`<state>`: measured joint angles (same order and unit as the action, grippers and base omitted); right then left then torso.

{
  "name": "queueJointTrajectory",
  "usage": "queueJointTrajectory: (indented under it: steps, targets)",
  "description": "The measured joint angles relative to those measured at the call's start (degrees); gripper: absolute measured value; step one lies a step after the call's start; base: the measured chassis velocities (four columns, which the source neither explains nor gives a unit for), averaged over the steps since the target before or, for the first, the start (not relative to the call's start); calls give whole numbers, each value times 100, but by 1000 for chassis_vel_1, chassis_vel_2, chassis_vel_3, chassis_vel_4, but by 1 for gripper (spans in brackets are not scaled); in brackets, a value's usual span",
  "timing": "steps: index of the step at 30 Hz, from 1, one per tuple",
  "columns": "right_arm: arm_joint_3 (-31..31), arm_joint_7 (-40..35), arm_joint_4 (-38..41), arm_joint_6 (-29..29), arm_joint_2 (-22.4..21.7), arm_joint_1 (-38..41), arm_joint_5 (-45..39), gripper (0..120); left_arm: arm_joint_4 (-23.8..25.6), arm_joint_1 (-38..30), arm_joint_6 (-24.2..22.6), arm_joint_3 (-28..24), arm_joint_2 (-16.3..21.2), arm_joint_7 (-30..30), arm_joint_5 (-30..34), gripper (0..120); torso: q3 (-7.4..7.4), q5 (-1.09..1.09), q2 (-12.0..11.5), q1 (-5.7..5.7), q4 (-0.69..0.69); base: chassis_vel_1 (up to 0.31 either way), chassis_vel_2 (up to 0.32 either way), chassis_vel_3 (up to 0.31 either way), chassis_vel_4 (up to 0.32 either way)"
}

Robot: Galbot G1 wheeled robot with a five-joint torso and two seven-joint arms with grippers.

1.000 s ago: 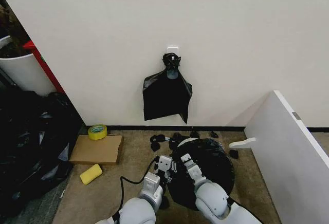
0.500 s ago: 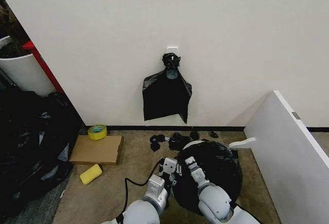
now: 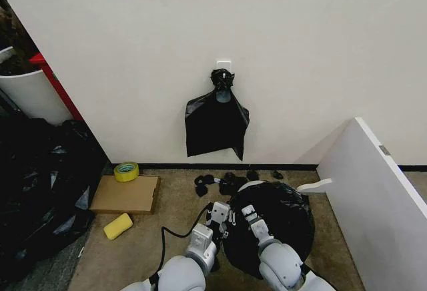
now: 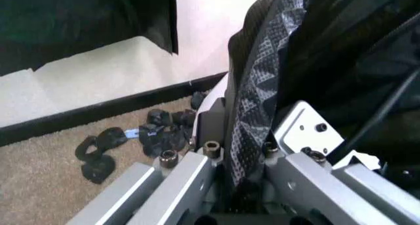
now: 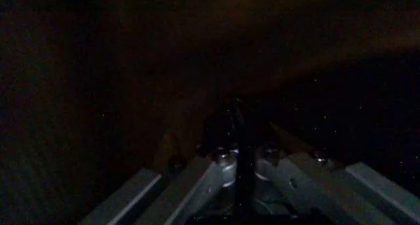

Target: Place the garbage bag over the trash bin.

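On the floor before the robot, the left gripper (image 3: 218, 212) is clamped on the near-left edge of the garbage bag (image 3: 277, 224), a pleat of black film pinched between its fingers (image 4: 246, 151). Just right of it, the right gripper (image 3: 249, 213) reaches into the bag's mouth, its fingers closed on a black fold. The bag drapes over the trash bin (image 3: 244, 185), whose white rim shows just beyond both grippers.
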<state>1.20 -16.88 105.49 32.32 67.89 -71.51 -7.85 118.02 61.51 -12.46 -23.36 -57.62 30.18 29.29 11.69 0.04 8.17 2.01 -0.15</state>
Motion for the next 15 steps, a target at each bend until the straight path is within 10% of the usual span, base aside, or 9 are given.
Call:
queueJointTrajectory:
  steps: [15]
  targets:
    - [119, -35, -170, 149, 95, 151, 255, 0, 57, 239, 6, 134, 2, -5, -53, 0, 0, -1, 0, 0, 0, 0, 0, 0, 0]
